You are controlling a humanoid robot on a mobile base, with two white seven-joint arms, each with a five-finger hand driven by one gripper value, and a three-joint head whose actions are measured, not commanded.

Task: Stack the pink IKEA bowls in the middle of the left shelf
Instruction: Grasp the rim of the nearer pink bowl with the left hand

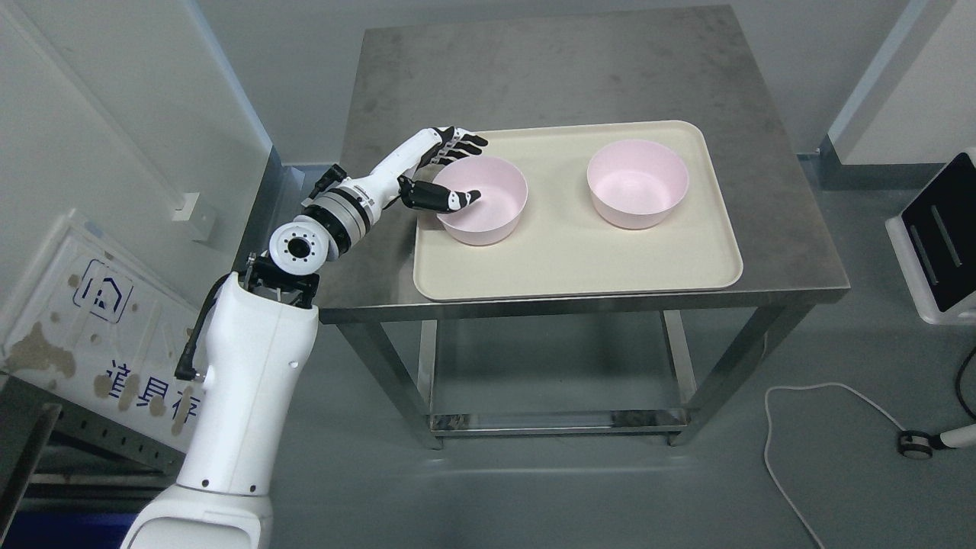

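i see the left hand [446,171] straddling the near bowl's [482,200] rim on the tray [579,263], thumb inside, fingers behind, not clearly clamped yet. the second bowl [637,183] sits apart. my worry: a thin rim pinch lets it tip or slide.

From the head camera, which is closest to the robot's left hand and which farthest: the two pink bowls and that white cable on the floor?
From the left hand:
1. Left pink bowl, at the hand itself, thumb inside its rim.
2. Right pink bowl, across the tray.
3. White cable, on the floor at lower right.
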